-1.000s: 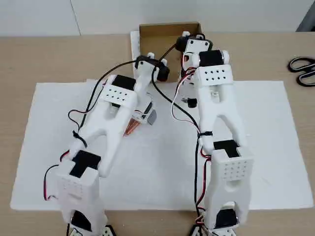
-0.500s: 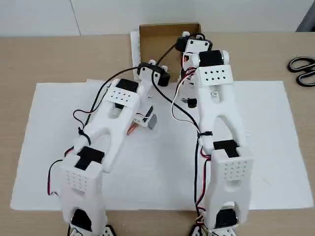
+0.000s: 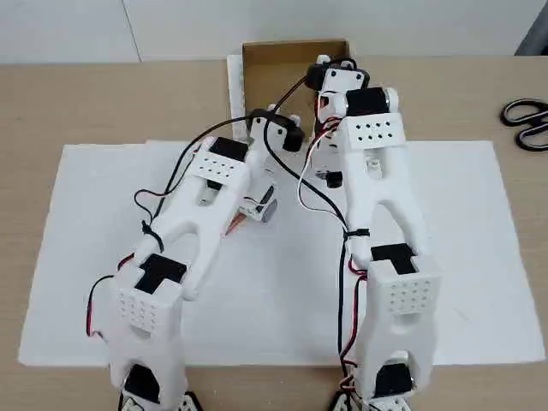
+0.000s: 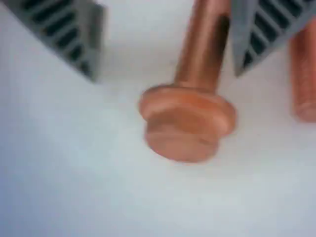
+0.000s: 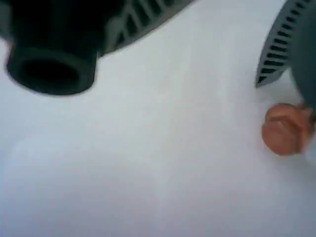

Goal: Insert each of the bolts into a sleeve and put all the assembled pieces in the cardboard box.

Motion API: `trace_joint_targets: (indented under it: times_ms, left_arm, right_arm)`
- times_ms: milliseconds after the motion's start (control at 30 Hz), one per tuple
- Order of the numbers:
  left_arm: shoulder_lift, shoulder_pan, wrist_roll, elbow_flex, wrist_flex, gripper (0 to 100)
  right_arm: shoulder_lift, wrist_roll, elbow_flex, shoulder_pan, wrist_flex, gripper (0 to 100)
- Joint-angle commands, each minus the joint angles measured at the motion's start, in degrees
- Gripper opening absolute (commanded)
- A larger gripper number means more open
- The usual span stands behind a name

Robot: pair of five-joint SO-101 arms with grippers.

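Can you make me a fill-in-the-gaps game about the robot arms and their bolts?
1. The left gripper stands open around a copper ___.
2. The sleeve in the right wrist view is coloured ___.
3. The scissors lie on the bare table, off the white ___.
4. The box beyond the arms is made of ___.
Missing words: bolt; black; paper; cardboard.

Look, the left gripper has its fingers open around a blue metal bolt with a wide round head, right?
Not blue. In the left wrist view, the left gripper has its fingers open around a copper-coloured metal bolt with a wide round head.
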Motion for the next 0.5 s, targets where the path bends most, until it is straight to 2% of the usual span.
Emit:
trace_joint_targets:
  times_ms: [0, 367, 467]
  left_arm:
    - [-0.1, -0.1, 0.1, -2.2, -1.0, 9]
    - [-0.6, 1.4, 0.1, -2.6, 0.5, 8]
    - [-0.6, 2.8, 0.1, -4.3, 1.8, 4]
  right_arm:
    - [-1.6, 0.4, -0.4, 0.4, -0.8, 0.7]
    - [-1.6, 0.4, -0.4, 0.4, -0.8, 0.7]
    - [-1.5, 0.4, -0.4, 0.4, -0.8, 0.7]
